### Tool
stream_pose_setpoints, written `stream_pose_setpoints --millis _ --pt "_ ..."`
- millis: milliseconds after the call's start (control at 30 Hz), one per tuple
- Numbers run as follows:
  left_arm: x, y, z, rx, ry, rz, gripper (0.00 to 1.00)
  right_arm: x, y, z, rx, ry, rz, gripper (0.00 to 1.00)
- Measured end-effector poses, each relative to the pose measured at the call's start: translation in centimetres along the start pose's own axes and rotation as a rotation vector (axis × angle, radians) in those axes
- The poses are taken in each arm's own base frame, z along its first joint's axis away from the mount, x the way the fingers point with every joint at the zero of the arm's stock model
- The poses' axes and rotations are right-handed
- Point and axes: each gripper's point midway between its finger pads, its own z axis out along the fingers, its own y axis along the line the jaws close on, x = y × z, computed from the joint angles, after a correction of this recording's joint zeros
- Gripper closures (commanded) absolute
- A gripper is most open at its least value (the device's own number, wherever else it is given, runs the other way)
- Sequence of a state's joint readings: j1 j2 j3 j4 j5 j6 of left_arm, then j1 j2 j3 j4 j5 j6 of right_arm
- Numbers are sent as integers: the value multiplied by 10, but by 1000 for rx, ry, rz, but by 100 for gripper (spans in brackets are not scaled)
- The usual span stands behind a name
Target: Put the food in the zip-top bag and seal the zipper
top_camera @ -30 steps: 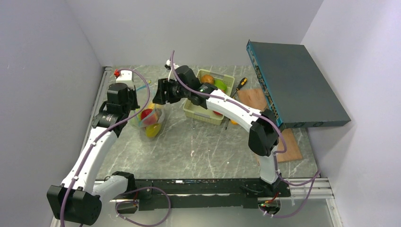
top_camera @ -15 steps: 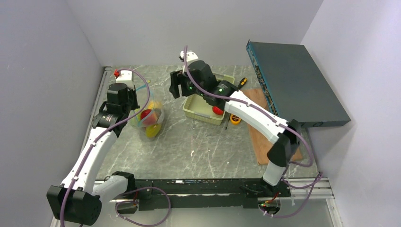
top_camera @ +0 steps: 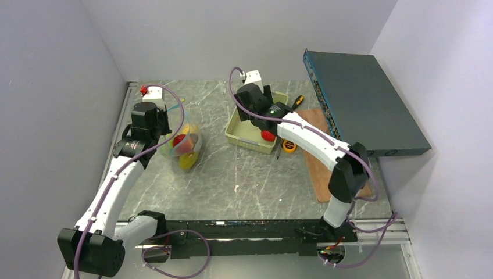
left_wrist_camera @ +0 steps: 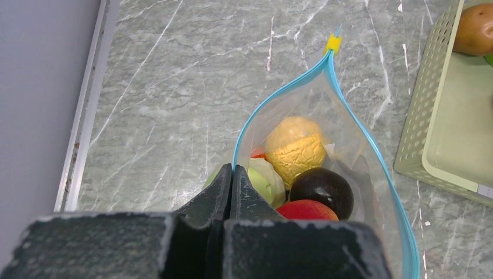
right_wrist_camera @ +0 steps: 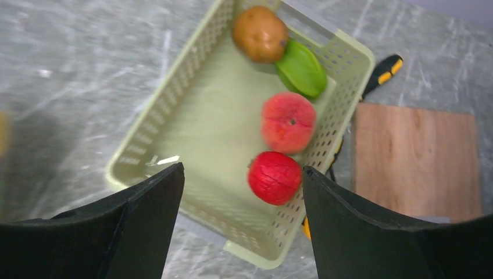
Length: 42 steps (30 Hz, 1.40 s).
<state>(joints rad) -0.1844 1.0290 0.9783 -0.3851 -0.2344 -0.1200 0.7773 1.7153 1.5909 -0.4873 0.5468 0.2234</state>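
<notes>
Now the left claw [left_wrist_camera: 231, 174] is pinching the open bag while the right claw [right_wrist_camera: 239, 173] is hanging over the basket.

The clear, crinkly bag [left_wrist_camera: 354, 145] is lying on the grey marbled table [left_wrist_camera: 174, 87] with its mouth gaping. The left claw's fingers are pressing together on the blue zipper [left_wrist_camera: 273, 96] at its near edge, and a small yellow slider [left_wrist_camera: 332, 42] is sitting at the far end. At least four glossy pieces are showing inside: a bumpy yellow ball [left_wrist_camera: 295, 150], a dark plum [left_wrist_camera: 321, 189], a red fruit [left_wrist_camera: 305, 210] and a pale green piece [left_wrist_camera: 261, 177]. The right claw is standing wide apart, holding nothing, above the pale green lattice-walled basket [right_wrist_camera: 139, 142]. That is holding four more: a brown fruit [right_wrist_camera: 260, 34], a green fruit [right_wrist_camera: 300, 68], a pinkish peach [right_wrist_camera: 288, 122] and a ribbed red ball [right_wrist_camera: 274, 177]. A screwdriver [right_wrist_camera: 381, 68] and a wooden board [right_wrist_camera: 415, 157] are lying beside the basket.
</notes>
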Motion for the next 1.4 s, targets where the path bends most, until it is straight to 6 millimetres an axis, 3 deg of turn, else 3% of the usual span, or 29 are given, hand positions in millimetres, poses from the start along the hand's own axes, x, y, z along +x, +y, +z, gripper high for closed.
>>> stream_pose_setpoints --millis 167,500,733,1067,1300,1400 --pt "0 0 0 0 0 0 100 34 -18 34 126 111 -72 20" --pt "0 1 0 -3 0 1 100 90 -24 76 216 300 -195 15" --pt "0 1 0 -7 0 2 100 121 -29 82 241 392 -231 14" --pt "0 1 0 -7 0 2 100 138 -40 91 275 441 -226 14" --pt "0 1 0 -7 0 2 100 159 -44 103 290 488 -239 17" --pt "0 1 0 -7 0 2 100 161 -44 103 292 492 -239 26"
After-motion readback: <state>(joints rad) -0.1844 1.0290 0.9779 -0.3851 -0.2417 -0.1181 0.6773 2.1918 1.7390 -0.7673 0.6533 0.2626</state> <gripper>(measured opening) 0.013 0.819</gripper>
